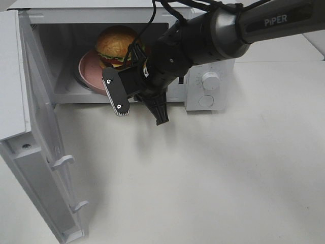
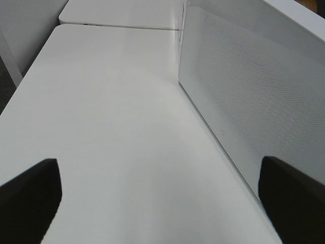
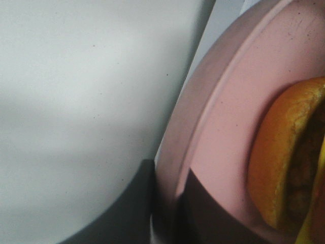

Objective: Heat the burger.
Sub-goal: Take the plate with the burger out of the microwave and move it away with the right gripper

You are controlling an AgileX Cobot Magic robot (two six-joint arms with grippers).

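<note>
The burger (image 1: pixel 116 44), with a golden bun, lettuce and tomato, stands on a pink plate (image 1: pixel 87 70) inside the open microwave (image 1: pixel 45 30). My right arm (image 1: pixel 203 35) reaches across into the opening, and its wrist hides the fingertips from above. In the right wrist view the plate's rim (image 3: pixel 203 117) crosses the frame with the bun (image 3: pixel 284 152) beside it. There my right gripper (image 3: pixel 175 223) shows as dark fingers shut on either side of the rim. My left gripper (image 2: pixel 162 203) is open over bare table, with its fingertips (image 2: pixel 30 198) far apart and nothing between them.
The microwave door (image 1: pixel 43 147) swings wide open to the left, out over the table. Two knobs (image 1: pixel 209 80) sit on the panel to the right of the cavity. In the left wrist view the open microwave door stands close beside the left gripper.
</note>
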